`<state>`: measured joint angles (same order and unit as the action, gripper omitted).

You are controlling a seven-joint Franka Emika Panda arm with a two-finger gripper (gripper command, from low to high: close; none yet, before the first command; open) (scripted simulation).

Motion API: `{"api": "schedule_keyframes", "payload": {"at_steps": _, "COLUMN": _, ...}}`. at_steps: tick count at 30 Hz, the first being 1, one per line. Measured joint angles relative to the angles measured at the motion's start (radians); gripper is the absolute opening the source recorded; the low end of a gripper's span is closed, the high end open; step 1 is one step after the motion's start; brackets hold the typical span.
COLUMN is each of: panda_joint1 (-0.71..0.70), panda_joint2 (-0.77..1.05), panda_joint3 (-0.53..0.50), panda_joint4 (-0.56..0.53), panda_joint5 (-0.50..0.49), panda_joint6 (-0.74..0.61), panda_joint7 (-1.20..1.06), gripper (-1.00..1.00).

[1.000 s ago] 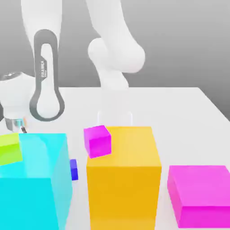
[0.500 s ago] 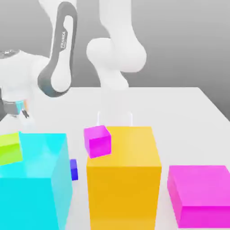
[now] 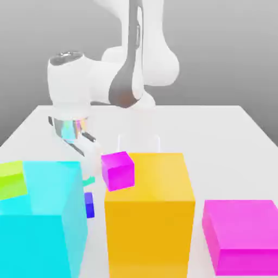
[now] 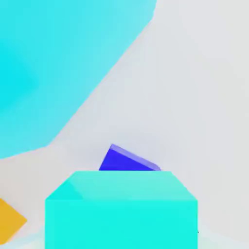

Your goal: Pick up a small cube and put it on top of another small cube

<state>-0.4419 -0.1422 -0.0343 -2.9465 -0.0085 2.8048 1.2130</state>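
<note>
Okay, claw (image 3: 84, 149) is clamped shut on the small teal cube (image 4: 121, 209), carried above the desk (image 3: 217, 136). In the exterior view a sliver of it shows at 12 o'clock of the small blue cube (image 3: 89, 205), which I take as the target. The blue cube sits on the desk in the gap between the big cyan block (image 3: 40, 217) and the orange block (image 3: 149, 212), at 9 o'clock of the orange one. To place well: centre teal over blue, square the edges, descend straight, keep off the cyan block's wall, and release only on contact. Hard to read: the blue cube is half hidden behind the cyan block, and behind the teal cube in the hand view. The fingertips are unclear, and so is the height gap between the cubes.
</note>
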Motion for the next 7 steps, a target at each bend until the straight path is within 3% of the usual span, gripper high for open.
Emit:
{"api": "schedule_keyframes", "payload": {"at_steps": 3, "panda_joint1": 0.004, "panda_joint2": 0.107, "panda_joint3": -0.002, "panda_joint4": 0.004, "panda_joint5": 0.008, "panda_joint6": 0.103, "panda_joint7": -0.004, "gripper": -1.0}}
{"api": "schedule_keyframes", "payload": {"at_steps": 4, "panda_joint1": 0.005, "panda_joint2": 0.133, "panda_joint3": -0.003, "panda_joint4": 0.005, "panda_joint5": 0.007, "panda_joint6": 0.129, "panda_joint7": -0.003, "gripper": 1.0}}
{"api": "schedule_keyframes", "payload": {"at_steps": 7, "panda_joint1": 0.005, "panda_joint2": 0.133, "panda_joint3": -0.003, "panda_joint4": 0.005, "panda_joint5": 0.007, "panda_joint6": 0.129, "panda_joint7": -0.003, "gripper": 1.0}}
